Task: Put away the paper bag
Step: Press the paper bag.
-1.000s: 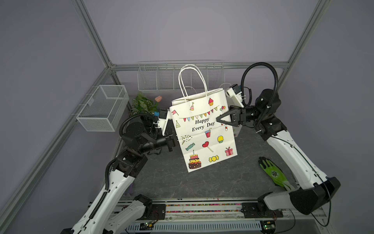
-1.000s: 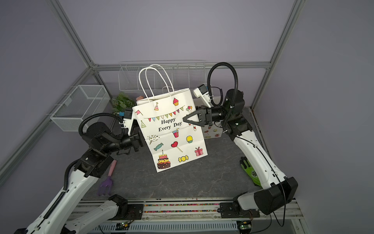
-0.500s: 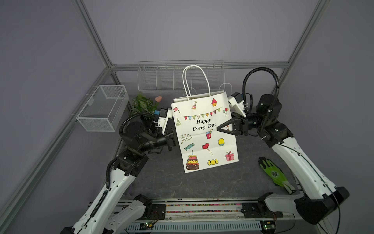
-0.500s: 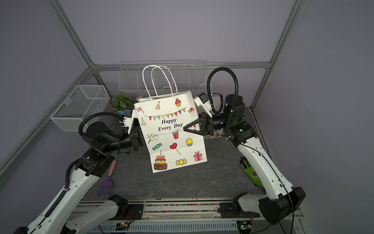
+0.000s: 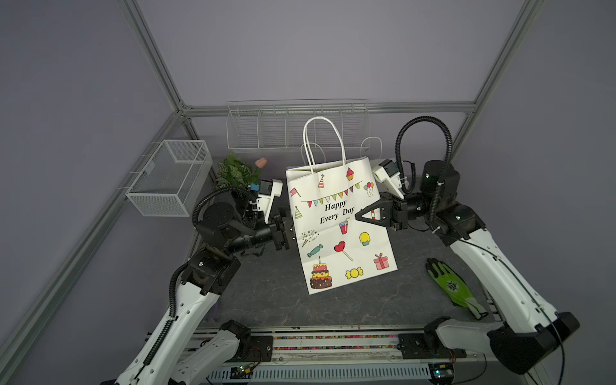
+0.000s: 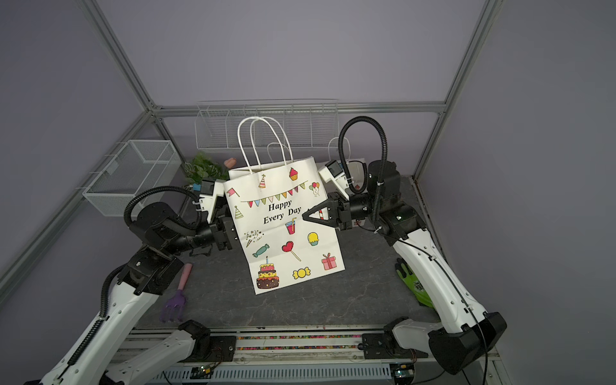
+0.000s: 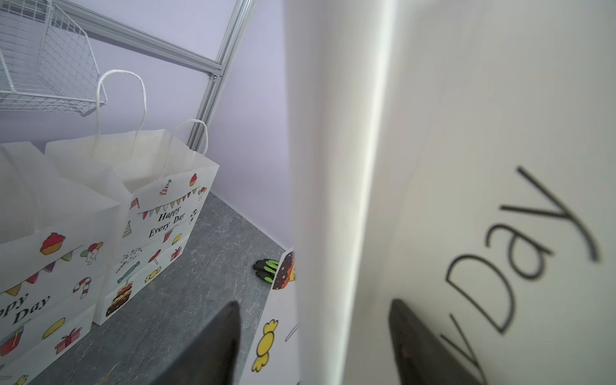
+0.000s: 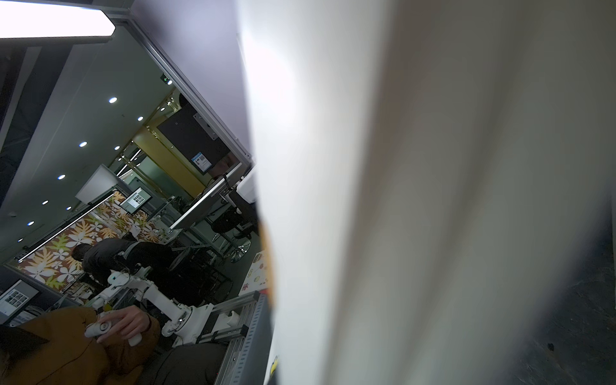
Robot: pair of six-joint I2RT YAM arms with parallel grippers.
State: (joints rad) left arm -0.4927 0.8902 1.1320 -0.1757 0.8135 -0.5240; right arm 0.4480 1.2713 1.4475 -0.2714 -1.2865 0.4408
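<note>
**Position.** The bag (image 5: 336, 230) hangs tilted between the two grippers. Its lowest corner is well clear of the table (image 5: 266, 300).

**Grip.** The right gripper (image 5: 358, 216) is closed, its tips meeting on the bag edge that faces it, at mid-height. It is judged to be pinching the paper there and to be the bag's only support. The right wrist view shows only blurred paper and the room beyond, so the depth of the pinch cannot be checked.

The left gripper (image 5: 289, 230) is parted. In the left wrist view its fingers (image 7: 213, 343) straddle the opposite edge, one clear of the paper and one over the printed face, so it has no hold.

**Step in hand, as judged.** The right arm holds the bag in place while the left gripper opens to take a new grip.

**Recommendations.**
- The left gripper should move straight along its own axis, so that neither finger drags the fold.
- The right arm should keep the low corner clear of the table as it travels.
- Travel should be slow, since a one-sided pinch lets the bag swing.
- The handles (image 5: 321, 140) stand above both grippers, close to the rack (image 5: 296, 126) behind them, and could hook on it.
- The spare bags (image 7: 150, 186) stand beyond the left gripper, probably at the storage spot. Set the bag down beside them without pushing on them.
- The glove (image 5: 450, 286) lies under the right arm, well apart from the bag, and poses no hazard.
</note>
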